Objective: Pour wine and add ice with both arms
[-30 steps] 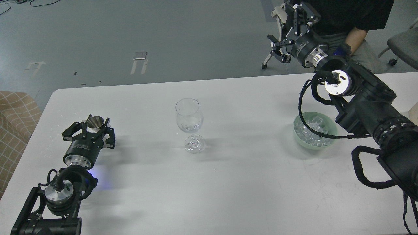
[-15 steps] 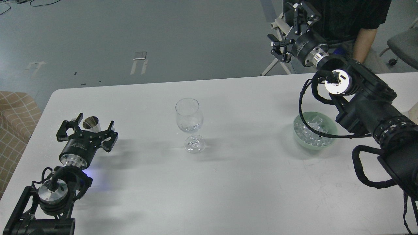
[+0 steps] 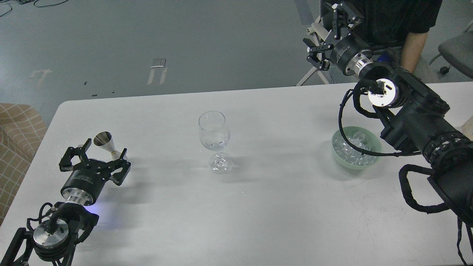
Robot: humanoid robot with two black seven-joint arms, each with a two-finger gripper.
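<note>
A clear stemmed wine glass (image 3: 214,135) stands upright mid-table with a little clear content low in its bowl. The ice (image 3: 354,150) is a glittering heap in a pale green bowl (image 3: 372,161) at the right. A small metal jigger (image 3: 104,140) stands upright at the left. My left gripper (image 3: 99,158) is open and empty just in front of the jigger, apart from it. My right gripper (image 3: 326,35) is open and empty, raised beyond the table's far edge, well above and behind the bowl. My right arm's cable hides part of the ice.
A person in black (image 3: 408,44) stands behind the table's far right edge, close to my right gripper. A white stand (image 3: 314,29) and a grey chair (image 3: 456,48) are on the floor there. A checked sofa (image 3: 16,147) is at the left of the white table (image 3: 281,207).
My left gripper has drawn back toward the lower left, leaving the jigger standing free on the table. My right gripper has stayed still. The person's arm has shifted.
</note>
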